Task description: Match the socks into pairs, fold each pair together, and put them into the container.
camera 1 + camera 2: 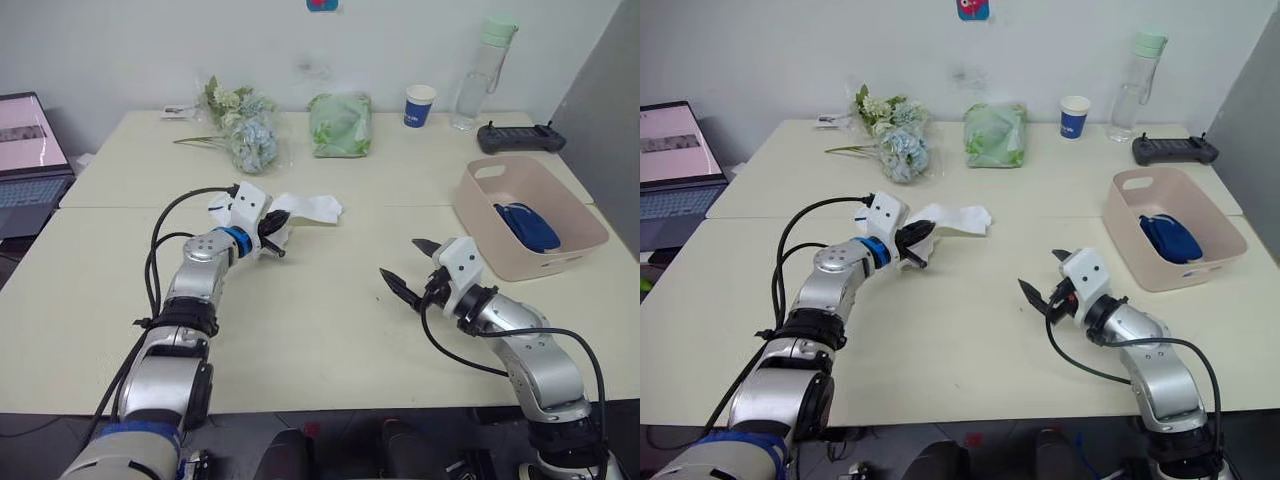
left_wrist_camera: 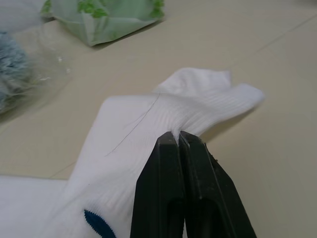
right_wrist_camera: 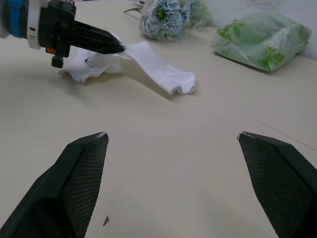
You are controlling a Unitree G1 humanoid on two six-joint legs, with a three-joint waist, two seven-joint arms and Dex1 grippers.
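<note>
Left gripper [image 1: 277, 236]: fingers pressed together, pinching the white sock [image 2: 163, 119] near the middle of its upper fabric.
White sock: flat on the table [image 1: 320, 330], its free end pointing toward the tub side; a second white sock [image 3: 91, 69] lies partly beneath it, by the gripper.
Right gripper [image 1: 408, 268]: fingers spread wide apart, holding nothing, low over bare table, well apart from the white socks.
Tub [image 1: 570, 225]: at the table's right edge, with a dark blue bundle [image 1: 527, 226] inside, probably folded socks.
Background: flowers [image 1: 243, 125], paper cup [image 1: 420, 105], bottle [image 1: 482, 70], black controller [image 1: 520, 137] along the far side.
</note>
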